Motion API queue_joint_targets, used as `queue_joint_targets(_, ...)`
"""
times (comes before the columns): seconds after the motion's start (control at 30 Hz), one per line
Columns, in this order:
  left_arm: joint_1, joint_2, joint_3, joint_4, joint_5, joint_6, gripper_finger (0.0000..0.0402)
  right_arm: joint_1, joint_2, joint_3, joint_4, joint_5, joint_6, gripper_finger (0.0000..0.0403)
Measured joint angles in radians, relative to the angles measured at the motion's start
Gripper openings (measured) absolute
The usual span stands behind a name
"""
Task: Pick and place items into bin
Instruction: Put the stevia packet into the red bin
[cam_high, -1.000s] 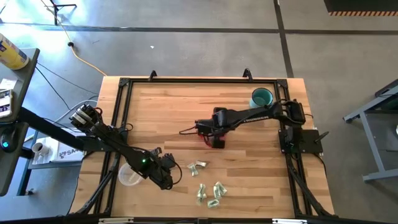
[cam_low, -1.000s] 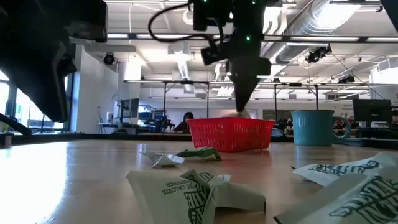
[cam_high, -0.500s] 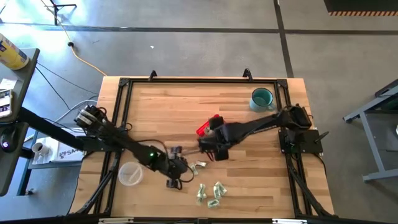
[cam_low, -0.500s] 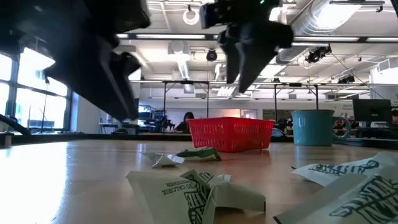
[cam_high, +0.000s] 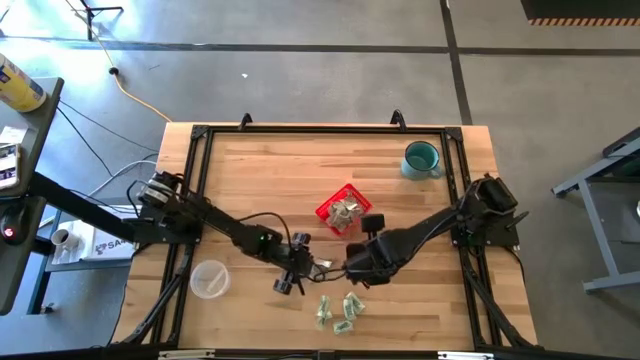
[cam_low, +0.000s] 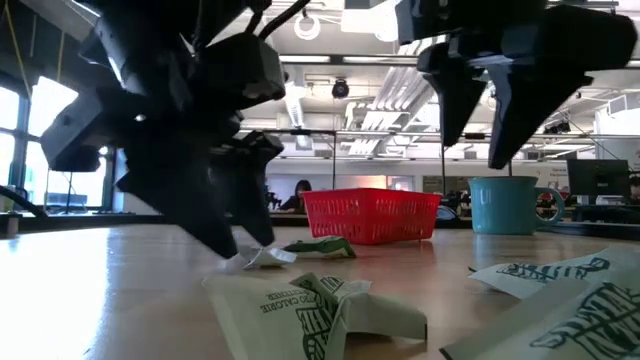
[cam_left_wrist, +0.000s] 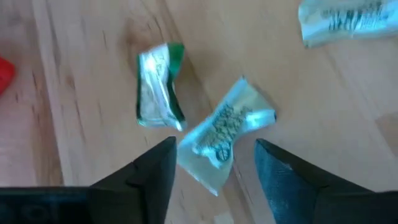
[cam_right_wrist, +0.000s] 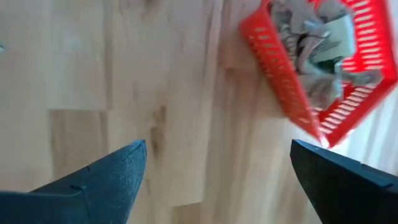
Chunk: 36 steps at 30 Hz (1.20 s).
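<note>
Left gripper (cam_left_wrist: 212, 163) lowered, fingers spread, over a crinkled silvery-green wrapped piece (cam_left_wrist: 225, 132).
Right gripper (cam_right_wrist: 217, 180), released, has been withdrawn, seemingly nearward, from the red slotted plastic basket (cam_high: 344, 209).

In the overhead view, the left claw (cam_high: 300, 270) covers the wrapped pieces (cam_high: 318, 266) beside it, so contact cannot be judged. The right claw (cam_high: 352, 275) hides the tabletop (cam_high: 260, 170) beneath it at lower centre. Pieces piled in the red basket (cam_high: 343, 208) are too small to count. In the table-level view, dark blurred arm shapes fill the upper left and upper right, cut off by the top edge. A large wrapper (cam_low: 560, 300) at lower right is cropped by the frame.
</note>
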<state>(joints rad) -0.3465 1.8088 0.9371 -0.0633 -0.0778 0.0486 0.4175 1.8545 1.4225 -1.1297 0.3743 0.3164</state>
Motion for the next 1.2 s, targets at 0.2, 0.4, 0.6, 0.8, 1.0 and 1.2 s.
queue_joint_targets(0.2,0.027,0.011,0.002,0.009,0.043,0.010,0.0157,0.023,0.000,-0.019,0.025,-0.006,0.070,0.0372)
queue_joint_targets(0.4,0.026,0.025,0.005,0.004,0.076,0.034,0.0030,0.023,0.000,-0.020,0.028,-0.008,0.077,0.0356)
queue_joint_targets(0.6,0.026,-0.007,0.024,-0.142,0.064,-0.108,0.0032,0.023,0.000,-0.020,0.016,0.002,0.077,0.0341)
queue_joint_targets(0.8,0.026,-0.111,0.079,-0.306,0.029,-0.193,0.0022,0.034,-0.046,-0.020,0.003,0.068,0.110,0.0323)
queue_joint_targets(1.0,0.108,-0.200,0.113,-0.243,-0.118,-0.156,0.0022,0.042,-0.151,-0.020,-0.153,0.150,0.271,0.0319)
queue_joint_targets(1.2,0.314,-0.141,0.120,0.035,-0.013,-0.059,0.0022,0.041,-0.226,-0.020,-0.237,0.164,0.363,0.0319)
